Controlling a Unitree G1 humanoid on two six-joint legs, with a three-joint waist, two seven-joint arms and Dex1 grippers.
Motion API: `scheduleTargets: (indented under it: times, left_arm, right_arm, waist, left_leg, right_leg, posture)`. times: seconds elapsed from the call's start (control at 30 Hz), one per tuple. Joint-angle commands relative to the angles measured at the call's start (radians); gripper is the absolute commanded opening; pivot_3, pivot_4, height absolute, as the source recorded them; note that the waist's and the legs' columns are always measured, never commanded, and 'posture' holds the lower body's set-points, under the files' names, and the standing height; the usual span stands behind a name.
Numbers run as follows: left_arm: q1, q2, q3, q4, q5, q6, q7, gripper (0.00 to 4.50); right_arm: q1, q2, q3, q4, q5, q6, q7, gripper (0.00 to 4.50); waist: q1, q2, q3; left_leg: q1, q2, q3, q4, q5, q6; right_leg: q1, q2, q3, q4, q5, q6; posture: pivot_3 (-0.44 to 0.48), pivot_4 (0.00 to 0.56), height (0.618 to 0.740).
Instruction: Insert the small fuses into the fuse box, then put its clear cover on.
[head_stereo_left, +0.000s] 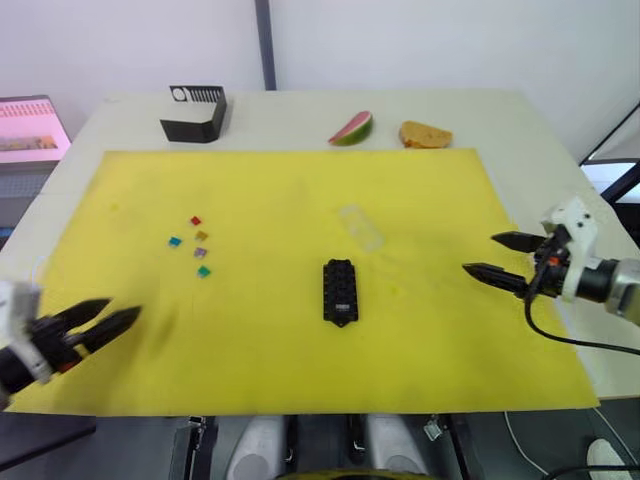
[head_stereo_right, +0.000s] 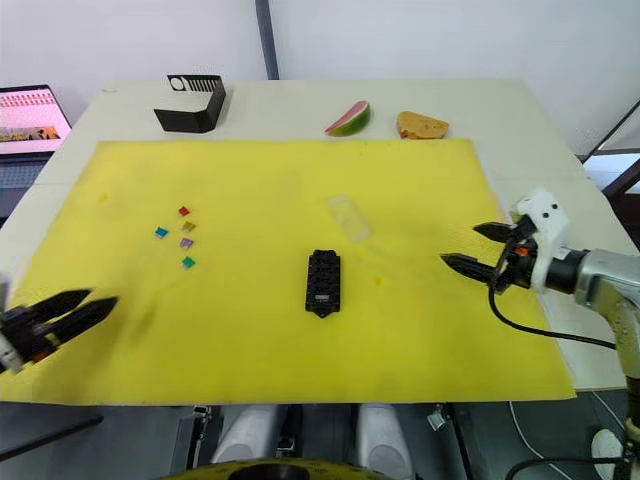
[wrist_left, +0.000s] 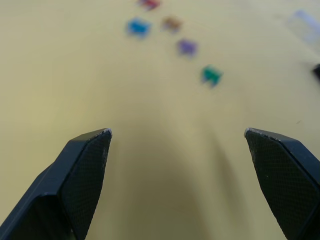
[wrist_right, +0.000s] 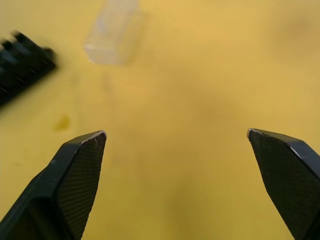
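Beyond left pincer: small fuses, blurred.

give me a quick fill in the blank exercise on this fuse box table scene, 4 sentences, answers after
1. The small black slotted fuse box lies on a ____ mat.
2. The tiny coloured plastic fuses lie scattered nearer the ____ gripper.
3. The left gripper and the right gripper both have their fingers ____.
4. The clear rectangular plastic cover lies beside the fuse box, on its far side, between it and the ____ slice at the table's far edge.

Missing words: yellow; left; open; watermelon
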Motion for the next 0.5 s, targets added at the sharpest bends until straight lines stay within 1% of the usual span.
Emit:
scheduleTargets:
  times: [0.03,0.17,0.3,0.37,0.43,0.5]
  left_arm:
    - [-0.006,0.035,0.044,0.053,-0.004,-0.027,-0.025,4.5]
    - [-0.093,0.057,0.051,0.114,-0.111,0.092,-0.004,4.5]
    - [-0.214,0.105,-0.03,0.158,-0.143,0.213,0.042,4.5]
    - [-0.327,0.112,-0.047,0.222,-0.21,0.334,0.083,4.5]
    - [-0.435,0.1,-0.038,0.31,-0.266,0.451,0.138,4.5]
    - [-0.507,0.088,-0.033,0.381,-0.283,0.519,0.184,4.5]
  right_arm:
    - [-0.018,-0.017,-0.027,0.021,-0.016,-0.058,0.011,4.49]
    - [-0.069,0.011,0.031,-0.022,-0.006,-0.06,-0.005,4.49]
    - [-0.158,0.06,0.142,-0.102,0.027,-0.037,0.005,4.49]
    - [-0.238,0.126,0.252,-0.161,0.027,-0.05,0.01,4.49]
    - [-0.305,0.202,0.354,-0.192,0.001,-0.078,0.002,4.49]
    - [-0.356,0.264,0.414,-0.194,-0.015,-0.088,-0.012,4.49]
  waist:
    - [0.004,0.0,0.0]
    - [-0.003,0.0,0.0]
    - [-0.008,0.0,-0.001]
    - [-0.01,0.001,-0.001]
    - [-0.012,0.001,-0.001]
    - [-0.012,0.001,-0.001]
  left_leg:
    - [0.0,0.0,0.0,0.0,0.0,0.0]
    - [0.003,0.0,0.0,0.0,-0.001,0.001]
    - [0.003,0.0,0.0,-0.002,-0.001,0.0]
    - [0.003,0.0,0.0,-0.003,0.0,-0.001]
    - [0.003,0.0,0.0,-0.004,0.001,-0.002]
    - [0.002,0.0,0.0,-0.004,0.001,-0.002]
  right_leg:
    - [0.001,0.0,0.0,-0.001,0.0,-0.001]
    - [0.003,-0.001,0.0,-0.001,0.0,-0.001]
    - [0.002,-0.001,0.0,0.0,0.002,0.003]
    - [0.001,-0.001,0.0,0.0,0.002,0.003]
    - [0.0,0.0,0.0,0.001,0.002,0.003]
    - [-0.003,0.0,0.0,0.002,0.002,0.003]
  posture:
    - [0.0,0.15,0.74]
    - [0.0,0.15,0.74]
    - [0.0,0.15,0.74]
    - [0.0,0.15,0.74]
    - [0.0,0.15,0.74]
    - [0.0,0.15,0.74]
